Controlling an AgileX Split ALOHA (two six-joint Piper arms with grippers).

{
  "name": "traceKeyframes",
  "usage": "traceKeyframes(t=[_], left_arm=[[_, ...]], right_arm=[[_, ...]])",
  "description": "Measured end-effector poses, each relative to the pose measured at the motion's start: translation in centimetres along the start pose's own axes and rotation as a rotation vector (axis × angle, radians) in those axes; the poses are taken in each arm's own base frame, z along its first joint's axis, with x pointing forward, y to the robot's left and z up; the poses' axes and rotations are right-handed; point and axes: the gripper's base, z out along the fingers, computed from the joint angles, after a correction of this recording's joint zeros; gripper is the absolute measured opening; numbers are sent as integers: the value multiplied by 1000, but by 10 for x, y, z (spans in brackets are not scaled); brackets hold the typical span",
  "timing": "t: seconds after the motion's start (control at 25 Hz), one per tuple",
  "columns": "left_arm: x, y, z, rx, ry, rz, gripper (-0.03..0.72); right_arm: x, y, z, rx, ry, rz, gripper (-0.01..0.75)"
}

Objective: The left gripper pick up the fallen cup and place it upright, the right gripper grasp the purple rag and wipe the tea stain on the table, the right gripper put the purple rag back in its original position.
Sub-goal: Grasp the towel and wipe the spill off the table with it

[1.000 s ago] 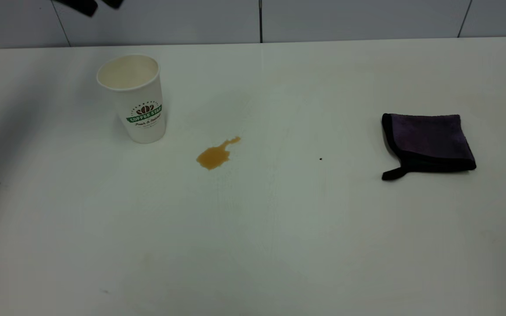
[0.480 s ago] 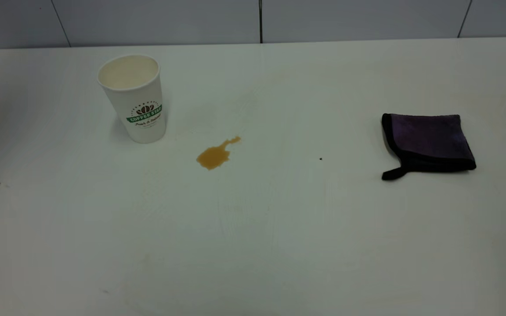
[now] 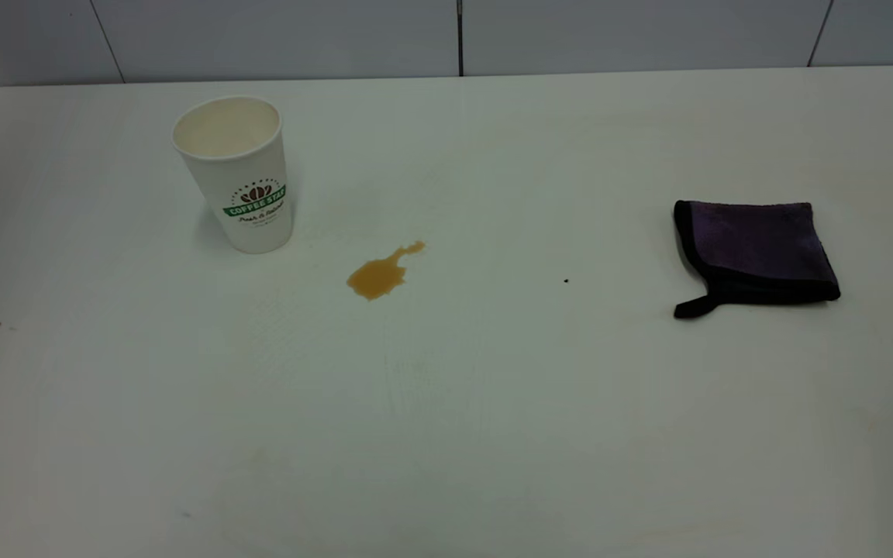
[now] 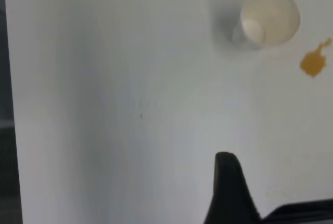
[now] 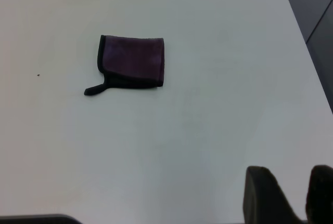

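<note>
The white textured paper cup (image 3: 236, 172) with a green band already stands upright near the tabletop's (image 3: 446, 434) far left corner, so wiping looks next. The small amber-brown tea stain (image 3: 381, 272) lies just beside it. The dark purple terry rag (image 3: 756, 252) lies flat, untouched, towards the right edge. The left gripper (image 4: 229, 193) and right gripper (image 5: 289, 195) hang high; the left is wide open, but whether the right is wide or narrow cannot be told.

Left tool (image 4: 229, 193): only one matte black tapered finger with a rounded tip is seen. Right tool (image 5: 291, 195): two dark, rounded, blurred black fingers are seen.
</note>
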Motion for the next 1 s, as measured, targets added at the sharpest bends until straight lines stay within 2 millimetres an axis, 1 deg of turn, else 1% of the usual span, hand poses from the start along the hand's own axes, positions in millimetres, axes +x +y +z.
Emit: traceKeyframes(t=[0.16,0.32,0.52,0.68,0.8,0.88,1.0], left_arm=[[46,-5,-1,-19,50,0,514],[84,-8,0,-49,84,-21,514],[136,-10,12,-101,143,-124,514],[184,-13,22,-135,168,-170,514],[213,-17,27,-144,141,-175,514],[228,-19,27,-147,97,-175,514],[246,-23,24,-153,19,-175,514]], right_arm=[[0,0,0,0,0,0,237],[0,0,0,0,0,0,237],[0,0,0,0,0,0,238],[0,0,0,0,0,0,238],[0,0,0,0,0,0,238],[0,0,0,0,0,0,238],[0,0,0,0,0,0,238]])
